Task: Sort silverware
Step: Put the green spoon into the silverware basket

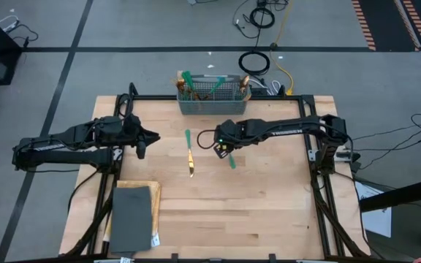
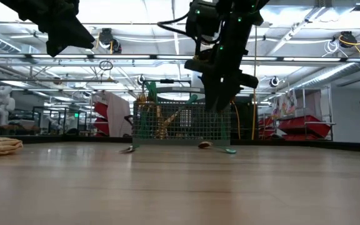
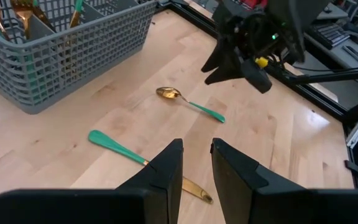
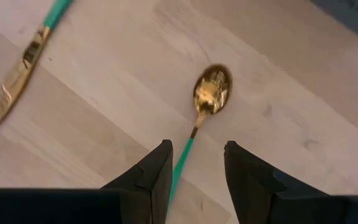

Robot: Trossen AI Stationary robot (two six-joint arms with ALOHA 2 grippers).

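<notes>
We see the right gripper [image 4: 194, 171] hanging above the table with its two dark fingers parted and nothing between them; the teal handle of a gold-bowled spoon [image 4: 209, 93] lies on the wood directly under the gap, untouched. In the high view this gripper [image 1: 223, 148] sits near the middle of the table, with the spoon's handle [image 1: 232, 161] showing just beside it. From table height the gripper [image 2: 220, 94] is clearly raised off the surface, the spoon [image 2: 216, 147] flat on the wood below.

The left gripper [image 3: 196, 168] also stands partly open and empty, fingers a small gap apart, held above the table on the left side [image 1: 141, 149]. Under it and a little ahead lies a knife [image 3: 143, 163] with a teal handle and gold blade, flat on the wood; from above the knife [image 1: 189, 153] lies lengthwise between the two grippers, apart from both.

Beyond these, at the far edge of the table, the grey mesh basket [image 1: 212, 104] holds more silverware [image 1: 191, 86] standing upright, teal handles and gold heads showing above its rim. Near the left front corner a dark grey slab [image 1: 130, 217] rests on a tan cloth [image 1: 154, 192].
</notes>
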